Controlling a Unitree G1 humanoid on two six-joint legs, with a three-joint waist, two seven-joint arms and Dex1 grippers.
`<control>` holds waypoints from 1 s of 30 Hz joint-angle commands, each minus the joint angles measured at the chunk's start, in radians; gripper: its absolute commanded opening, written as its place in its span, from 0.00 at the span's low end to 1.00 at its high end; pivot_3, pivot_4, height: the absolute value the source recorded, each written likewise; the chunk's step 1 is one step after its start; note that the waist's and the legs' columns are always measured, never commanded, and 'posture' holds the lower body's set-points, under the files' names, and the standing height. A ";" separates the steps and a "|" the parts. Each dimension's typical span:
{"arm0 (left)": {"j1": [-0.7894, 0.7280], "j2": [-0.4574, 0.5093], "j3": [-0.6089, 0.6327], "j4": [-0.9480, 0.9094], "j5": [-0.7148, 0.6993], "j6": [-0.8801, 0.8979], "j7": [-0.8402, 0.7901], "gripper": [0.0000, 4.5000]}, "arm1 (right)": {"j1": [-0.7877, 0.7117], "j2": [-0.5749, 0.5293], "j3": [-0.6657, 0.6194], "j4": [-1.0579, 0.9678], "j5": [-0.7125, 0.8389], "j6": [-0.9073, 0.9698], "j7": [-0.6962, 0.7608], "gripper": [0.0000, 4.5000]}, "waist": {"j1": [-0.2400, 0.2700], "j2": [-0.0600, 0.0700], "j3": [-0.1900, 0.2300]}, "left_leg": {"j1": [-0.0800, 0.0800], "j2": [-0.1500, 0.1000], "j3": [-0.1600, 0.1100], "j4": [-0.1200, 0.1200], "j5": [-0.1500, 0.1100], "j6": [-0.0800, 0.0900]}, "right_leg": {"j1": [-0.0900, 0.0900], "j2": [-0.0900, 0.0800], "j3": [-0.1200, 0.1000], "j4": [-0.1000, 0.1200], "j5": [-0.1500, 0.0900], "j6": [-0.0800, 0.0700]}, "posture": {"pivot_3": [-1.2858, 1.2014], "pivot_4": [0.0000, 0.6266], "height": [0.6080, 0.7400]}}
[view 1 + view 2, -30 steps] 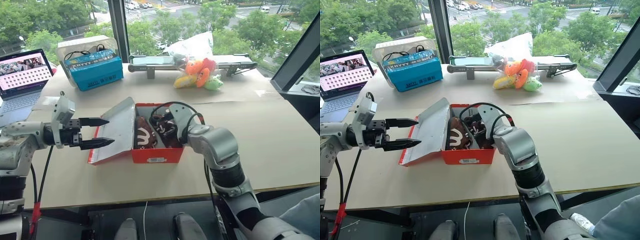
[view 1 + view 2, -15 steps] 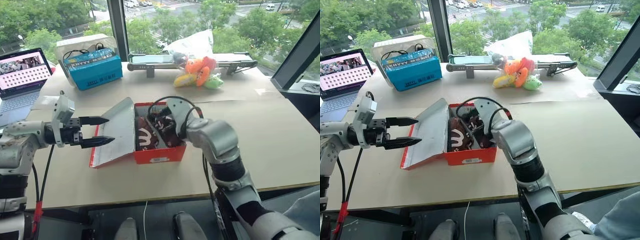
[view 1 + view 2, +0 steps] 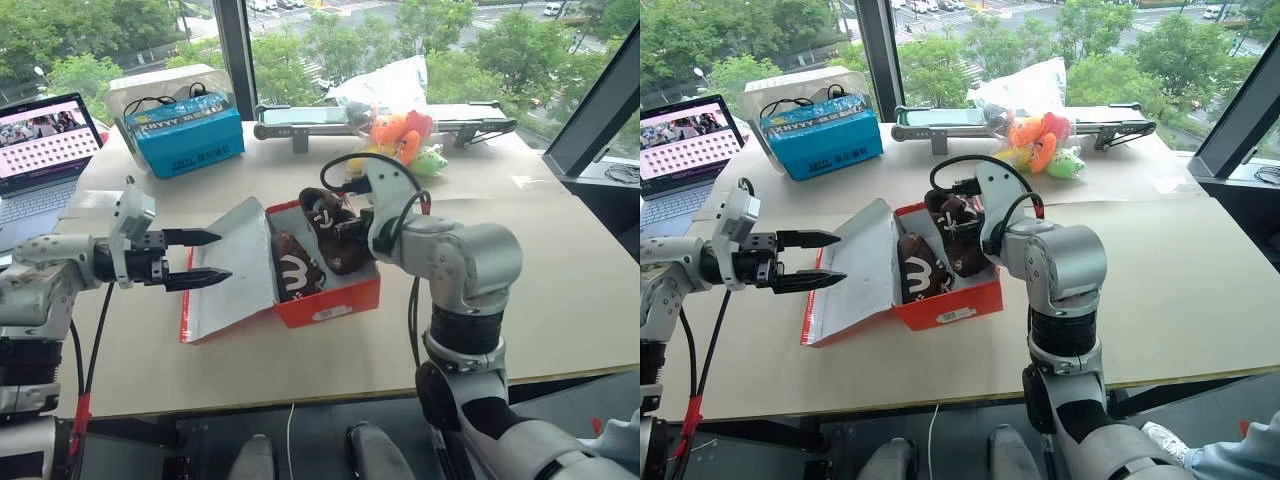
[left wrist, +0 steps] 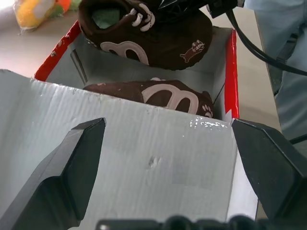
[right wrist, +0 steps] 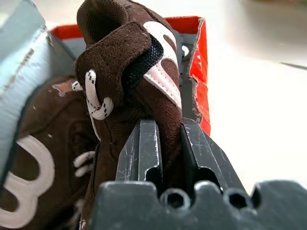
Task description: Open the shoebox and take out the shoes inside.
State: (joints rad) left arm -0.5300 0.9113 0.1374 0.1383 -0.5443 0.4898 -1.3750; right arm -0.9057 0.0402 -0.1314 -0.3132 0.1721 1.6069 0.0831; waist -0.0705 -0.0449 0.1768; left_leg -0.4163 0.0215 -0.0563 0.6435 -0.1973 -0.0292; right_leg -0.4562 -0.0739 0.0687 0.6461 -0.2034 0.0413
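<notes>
The red shoebox [image 3: 332, 301] stands open mid-table, its lid [image 3: 236, 262] laid back to the left with the pale inside up. My right gripper [image 5: 168, 139] is shut on one dark brown shoe [image 3: 336, 232] with white markings and holds it tilted above the box's far end. Its mate, the other shoe [image 3: 298, 272], lies inside the box on the lid side. My left gripper [image 3: 224, 256] hovers open just left of the lid, pointing at it, with the lid's edge [image 4: 153, 153] between its fingers [image 4: 72, 172] but not touched.
A blue box [image 3: 186, 135] and a laptop [image 3: 45, 140] sit at the back left. Orange, yellow and green plush toys [image 3: 400, 140] and a long grey device [image 3: 300, 118] lie along the back by the window. Bare tabletop stretches to the right of the shoebox.
My right gripper has risen and rolled, lifting the shoe from inside the box to above its far end. The shoebox has turned slightly. My left gripper has stayed put.
</notes>
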 commanded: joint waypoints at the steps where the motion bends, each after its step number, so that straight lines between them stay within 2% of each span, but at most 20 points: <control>1: -0.025 0.005 0.009 -0.004 0.001 -0.016 -0.006 1.00 | 0.052 0.045 -0.058 -0.014 0.041 0.008 0.011 0.03 | 0.000 0.000 0.000 | 0.000 0.000 0.000 0.000 0.000 0.000 | 0.000 0.000 0.000 0.000 0.000 0.000 | 0.52 0.24 0.74; 4: -0.027 0.008 0.008 -0.008 0.002 -0.013 -0.005 1.00 | 0.104 0.151 -0.165 0.013 0.070 0.008 0.016 0.03 | 0.000 0.000 0.000 | 0.000 0.000 0.000 0.000 0.000 0.000 | 0.000 0.000 0.000 0.000 0.000 0.000 | 0.52 0.24 0.74; 6: -0.026 0.010 0.010 -0.014 0.002 -0.010 -0.004 1.00 | 0.111 0.182 -0.217 0.027 0.077 0.006 0.009 0.03 | 0.000 0.000 0.000 | 0.000 0.000 0.000 0.000 0.000 0.000 | 0.000 0.000 0.000 0.001 0.000 0.000 | 0.52 0.24 0.74; 13: -0.024 0.015 0.011 -0.023 0.001 -0.002 -0.002 1.00 | 0.037 0.163 -0.275 0.013 0.123 0.006 0.013 0.03 | -0.001 0.000 0.000 | 0.001 0.000 0.000 0.000 0.000 0.000 | 0.000 0.000 0.000 0.001 0.000 0.000 | 0.52 0.24 0.74; 23: -0.042 0.011 0.000 -0.016 0.008 0.000 0.000 1.00 | -0.038 0.181 -0.335 0.019 0.336 0.008 0.015 0.03 | -0.002 0.001 0.000 | 0.000 0.000 0.000 0.000 0.000 0.000 | 0.000 0.000 0.000 0.001 0.000 0.000 | 0.52 0.24 0.74; 27: -0.046 0.011 -0.001 -0.017 0.009 0.003 -0.001 1.00 | -0.079 0.181 -0.391 0.038 0.381 0.008 -0.025 0.03 | 0.000 0.000 0.000 | 0.001 0.000 0.000 0.000 0.000 0.000 | 0.000 0.000 0.000 0.001 0.000 0.000 | 0.52 0.24 0.74; 30: -0.046 0.012 -0.001 -0.022 0.009 0.006 -0.001 1.00 | -0.155 0.141 -0.476 0.058 0.406 0.008 -0.048 0.03 | 0.000 0.002 0.001 | 0.000 0.000 0.000 0.000 0.000 0.000 | 0.000 0.000 0.000 0.001 0.000 0.000 | 0.52 0.24 0.74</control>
State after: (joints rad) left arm -0.5514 0.9113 0.1290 0.1426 -0.5316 0.5002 -1.3745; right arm -0.9572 0.0972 -0.5609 -0.2264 0.5332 1.6070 0.0407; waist -0.0709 -0.0433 0.1779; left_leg -0.4161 0.0210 -0.0563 0.6435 -0.1972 -0.0293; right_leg -0.4562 -0.0744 0.0688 0.6469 -0.2033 0.0411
